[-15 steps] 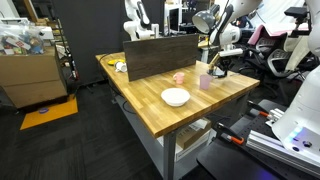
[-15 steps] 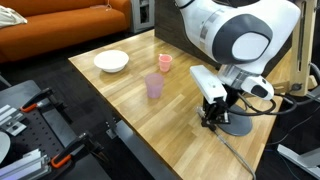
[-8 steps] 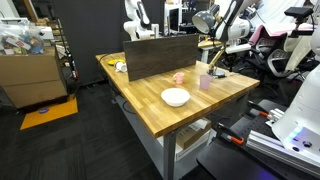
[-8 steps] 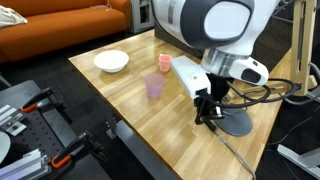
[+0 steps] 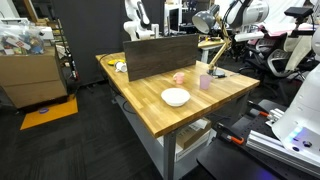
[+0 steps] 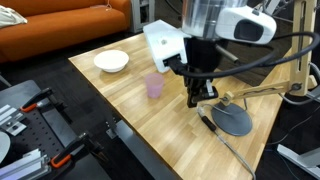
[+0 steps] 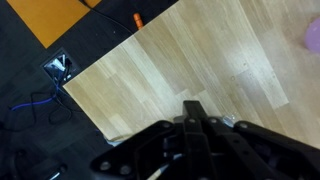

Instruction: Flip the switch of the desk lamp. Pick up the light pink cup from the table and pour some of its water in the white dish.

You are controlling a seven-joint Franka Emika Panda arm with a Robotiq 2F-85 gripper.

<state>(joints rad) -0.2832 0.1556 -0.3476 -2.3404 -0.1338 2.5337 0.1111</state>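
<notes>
The desk lamp point(image 5: 210, 44) stands at the table's far right corner; its dark flat base point(image 6: 232, 120) lies on the wood. My gripper point(image 6: 196, 100) hangs shut and empty well above the table, left of that base. In the wrist view the shut fingers point(image 7: 195, 112) point at bare wood. The light pink cup point(image 5: 179, 78) sits behind the white dish point(image 5: 175, 97). In an exterior view the dish point(image 6: 111, 61) shows at the far left, and my wrist hides the cup there.
A taller pink-lilac tumbler point(image 6: 154, 86) stands just left of my gripper and shows at the wrist view's right edge point(image 7: 313, 35). A dark board point(image 5: 160, 55) stands upright along the table's back. A grey cable point(image 6: 222, 140) runs from the lamp base towards the table edge.
My gripper has lifted off the lamp base and swung left towards the tumbler, staying shut. The cups and dish have not moved.
</notes>
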